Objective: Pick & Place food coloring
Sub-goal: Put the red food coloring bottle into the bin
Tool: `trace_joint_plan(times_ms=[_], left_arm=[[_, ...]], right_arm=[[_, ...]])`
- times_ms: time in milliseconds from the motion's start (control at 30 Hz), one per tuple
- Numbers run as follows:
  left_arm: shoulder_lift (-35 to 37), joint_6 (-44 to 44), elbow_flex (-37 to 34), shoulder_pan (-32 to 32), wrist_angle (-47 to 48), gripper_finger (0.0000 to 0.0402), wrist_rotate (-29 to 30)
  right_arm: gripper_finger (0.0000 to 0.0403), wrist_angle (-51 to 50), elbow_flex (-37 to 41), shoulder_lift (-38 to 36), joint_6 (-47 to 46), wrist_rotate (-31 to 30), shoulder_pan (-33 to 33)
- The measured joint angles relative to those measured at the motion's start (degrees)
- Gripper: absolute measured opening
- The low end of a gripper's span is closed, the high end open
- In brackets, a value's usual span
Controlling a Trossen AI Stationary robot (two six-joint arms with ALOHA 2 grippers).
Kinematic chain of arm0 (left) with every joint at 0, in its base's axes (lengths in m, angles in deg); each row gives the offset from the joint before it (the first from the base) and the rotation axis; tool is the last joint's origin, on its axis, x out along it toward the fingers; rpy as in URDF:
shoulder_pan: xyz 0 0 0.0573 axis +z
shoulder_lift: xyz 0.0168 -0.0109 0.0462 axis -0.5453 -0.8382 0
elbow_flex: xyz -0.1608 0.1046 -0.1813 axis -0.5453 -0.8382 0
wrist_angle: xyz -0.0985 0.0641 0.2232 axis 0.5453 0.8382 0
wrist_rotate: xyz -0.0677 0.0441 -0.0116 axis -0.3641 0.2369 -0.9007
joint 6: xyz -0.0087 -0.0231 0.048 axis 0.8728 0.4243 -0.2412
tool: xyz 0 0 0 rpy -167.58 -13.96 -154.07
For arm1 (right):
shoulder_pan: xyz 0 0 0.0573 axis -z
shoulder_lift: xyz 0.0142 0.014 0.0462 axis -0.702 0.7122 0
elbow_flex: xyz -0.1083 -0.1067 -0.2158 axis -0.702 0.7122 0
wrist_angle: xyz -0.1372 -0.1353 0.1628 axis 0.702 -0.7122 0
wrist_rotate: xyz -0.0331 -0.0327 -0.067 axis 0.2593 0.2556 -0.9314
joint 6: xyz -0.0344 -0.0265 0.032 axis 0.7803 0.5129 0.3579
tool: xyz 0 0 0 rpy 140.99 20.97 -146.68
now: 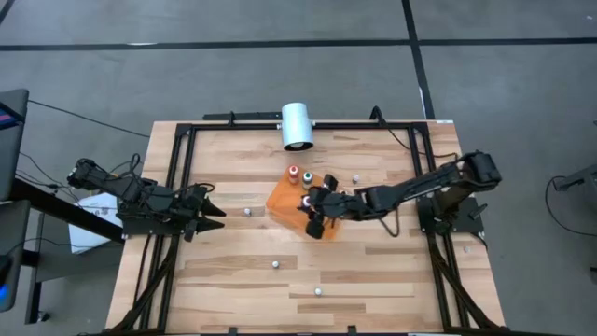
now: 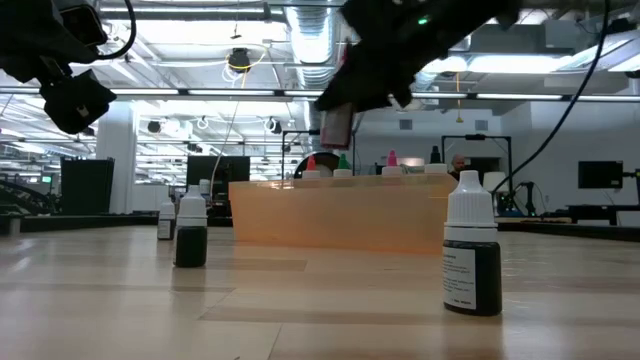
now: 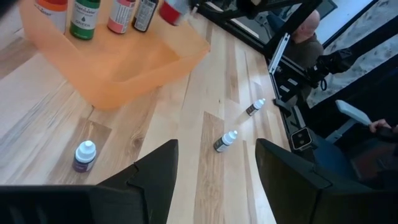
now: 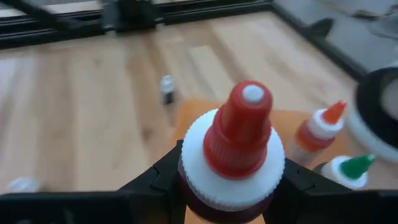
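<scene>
I had a red-topped bottle [image 4: 235, 155] pinched between my right gripper's [image 1: 315, 211] fingers, held above the orange tray [image 1: 284, 199]. Several bottles already stood in the tray: in the left wrist view I counted four, among them a green one [image 3: 83, 20] and a pink one [image 3: 120, 15]. My left gripper [image 1: 207, 212] waited at the table's left side, fingers parted around nothing. Much was left, I judged: loose bottles were scattered on the table [image 1: 373, 280], one near my left gripper [image 3: 84, 155], two farther off [image 3: 226, 140], and a dark one close to the low camera [image 2: 471, 256]. Most labels showed print too small to read.
</scene>
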Motion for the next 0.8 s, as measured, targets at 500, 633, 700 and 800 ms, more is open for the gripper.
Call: trace_joint_plan(times_ms=[500, 633, 700, 800], left_arm=[[0.00, -1.31, 0.00, 0.02, 0.16, 0.0206, -0.58], [0.01, -1.66, 0.00, 0.00, 0.25, 0.0206, -1.33], [0.00, -2.16, 0.00, 0.00, 0.25, 0.0206, -1.33], [0.00, -3.05, 0.00, 0.02, 0.21, 0.0206, -1.34]], right_arm=[[0.0146, -12.57, -18.16, 15.25, -6.88, -4.04, 1.43], [0.0146, -15.27, -18.08, 15.34, -11.62, -4.05, 2.12], [0.0144, -15.07, -18.10, 15.29, -12.09, -4.16, 2.39], [0.0140, -14.95, -18.10, 15.29, -13.03, -4.02, 2.95]])
